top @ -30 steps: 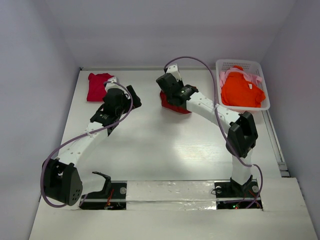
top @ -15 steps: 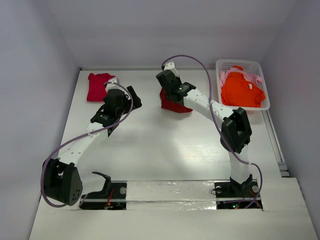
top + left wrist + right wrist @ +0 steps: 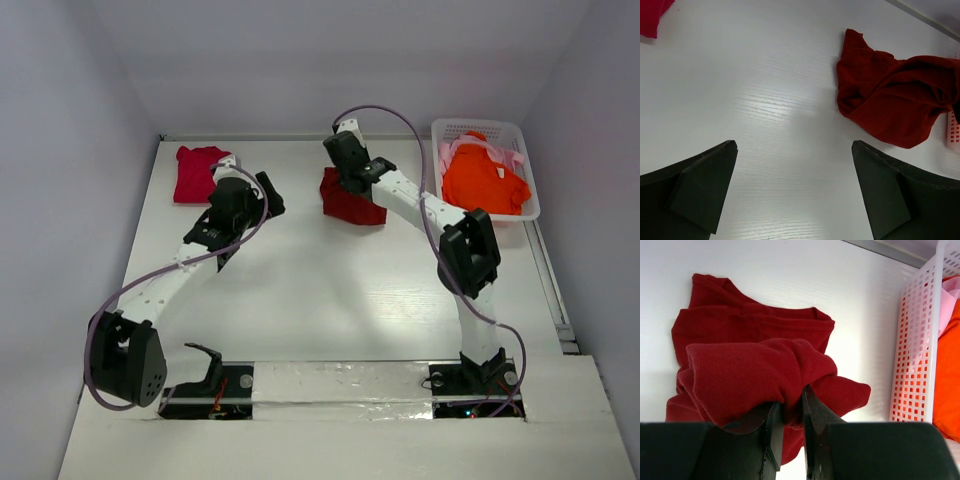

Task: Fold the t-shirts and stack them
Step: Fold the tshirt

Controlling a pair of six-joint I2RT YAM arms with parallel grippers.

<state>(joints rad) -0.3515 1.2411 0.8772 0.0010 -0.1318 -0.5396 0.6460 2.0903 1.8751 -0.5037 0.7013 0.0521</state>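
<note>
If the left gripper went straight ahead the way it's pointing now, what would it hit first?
Most likely the bare white table. The open left gripper points between the crumpled dark red t-shirt and the folded crimson-pink t-shirt, in line with neither, though depth is unclear.

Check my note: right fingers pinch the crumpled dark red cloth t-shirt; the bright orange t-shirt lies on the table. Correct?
No: the top external view shows the bright orange t-shirt inside the white plastic lattice basket. The right fingers do pinch the dark red t-shirt.
</note>
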